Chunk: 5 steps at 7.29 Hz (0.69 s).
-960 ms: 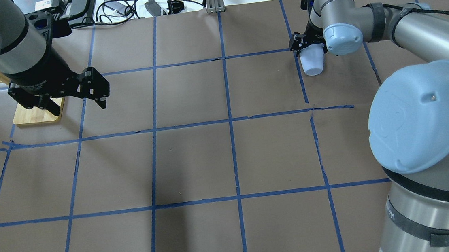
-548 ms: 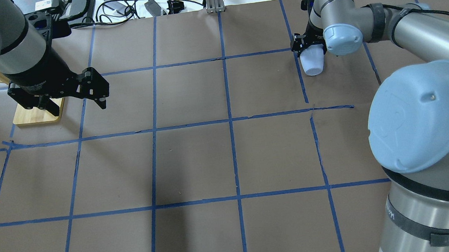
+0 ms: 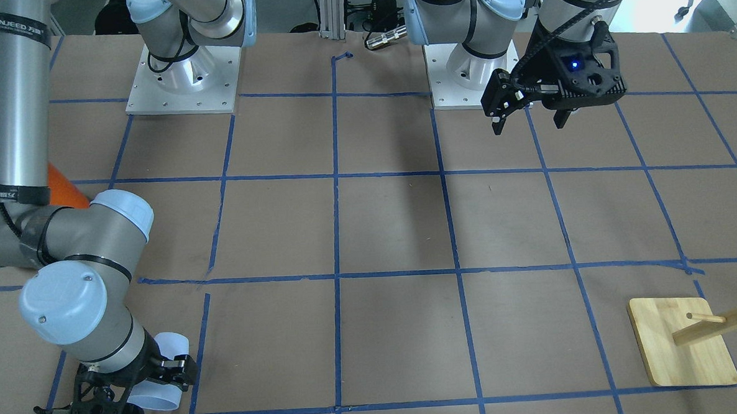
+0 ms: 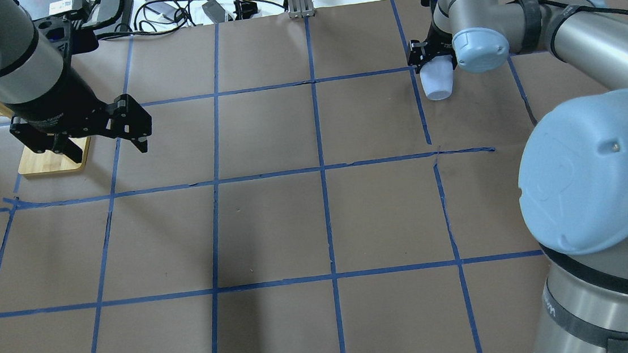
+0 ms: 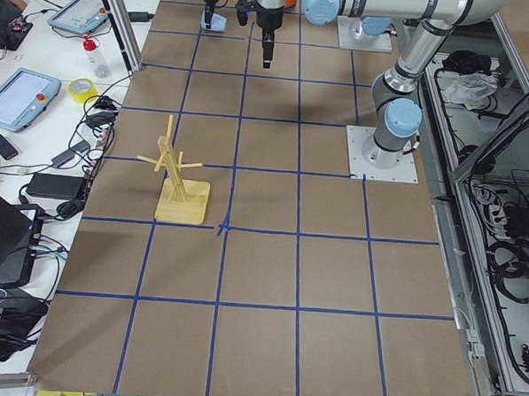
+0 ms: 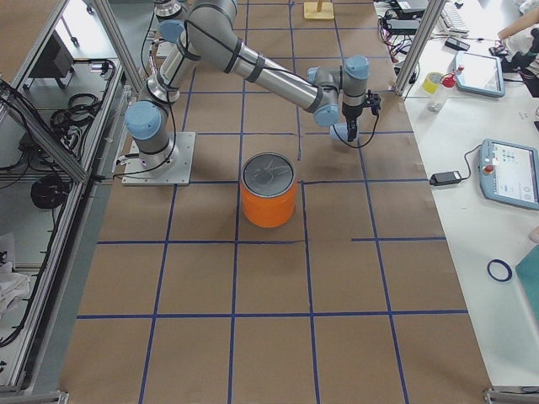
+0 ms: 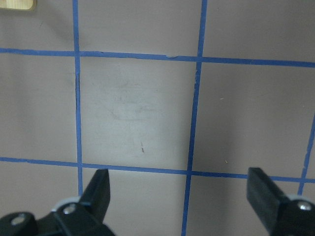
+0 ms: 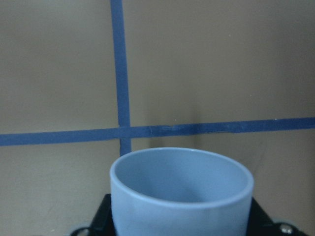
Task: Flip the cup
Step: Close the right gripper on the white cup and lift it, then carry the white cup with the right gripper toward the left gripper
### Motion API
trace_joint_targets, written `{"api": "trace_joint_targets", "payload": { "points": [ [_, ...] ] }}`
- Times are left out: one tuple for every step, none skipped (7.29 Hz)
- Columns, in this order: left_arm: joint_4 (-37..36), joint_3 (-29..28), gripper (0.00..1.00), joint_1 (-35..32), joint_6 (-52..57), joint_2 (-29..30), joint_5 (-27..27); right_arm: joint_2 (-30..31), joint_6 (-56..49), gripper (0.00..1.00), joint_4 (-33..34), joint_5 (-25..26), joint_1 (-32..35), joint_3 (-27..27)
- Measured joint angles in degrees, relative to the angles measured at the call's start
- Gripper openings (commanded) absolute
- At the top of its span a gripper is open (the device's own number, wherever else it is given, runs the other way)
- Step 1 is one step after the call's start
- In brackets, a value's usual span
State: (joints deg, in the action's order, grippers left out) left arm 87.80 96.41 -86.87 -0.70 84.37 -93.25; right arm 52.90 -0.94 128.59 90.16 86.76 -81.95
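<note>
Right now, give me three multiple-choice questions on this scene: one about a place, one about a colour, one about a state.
1. Where is the small pale bluish-white plastic cup? A on a shelf; B in the right gripper; C on the floor.
2. What colour are the tape grid lines? A red; B blue; C yellow.
3. How is the left gripper? A open, empty; B shut on a cup; C shut on a cable.
Answers: B, the right wrist view shows the cup clamped in it; B, blue lines cross the brown paper; A, it gapes wide with nothing inside.

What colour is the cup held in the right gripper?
The cup is plain pale bluish-white; the right wrist-mounted view shows it best.
</note>
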Motion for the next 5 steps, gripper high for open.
{"api": "trace_joint_targets", "payload": {
  "points": [
    [0.0, 0.11, 1.0, 0.0, 0.0, 0.0, 0.0, 1.61, 0.0, 0.0, -1.27, -0.08, 1.05, 0.0],
    [0.0, 0.2, 1.0, -0.05, 0.0, 0.0, 0.0, 3.25, 0.02, 0.0, -3.18, -0.11, 2.93, 0.01],
    [0.0, 0.23, 1.0, -0.08, 0.0, 0.0, -0.02, 4.84, 0.09, 0.0, -5.46, -0.01, 5.18, 0.03],
    [0.0, 0.26, 1.0, -0.05, 0.0, 0.0, -0.06, 5.87, 0.31, 0.0, -6.8, 0.5, 8.13, -0.01],
    [-0.02, 0.26, 1.0, 0.02, 0.0, 0.0, -0.06, 6.01, 0.5, 0.0, -7.33, 0.87, 11.79, -0.07]
  ]
}}
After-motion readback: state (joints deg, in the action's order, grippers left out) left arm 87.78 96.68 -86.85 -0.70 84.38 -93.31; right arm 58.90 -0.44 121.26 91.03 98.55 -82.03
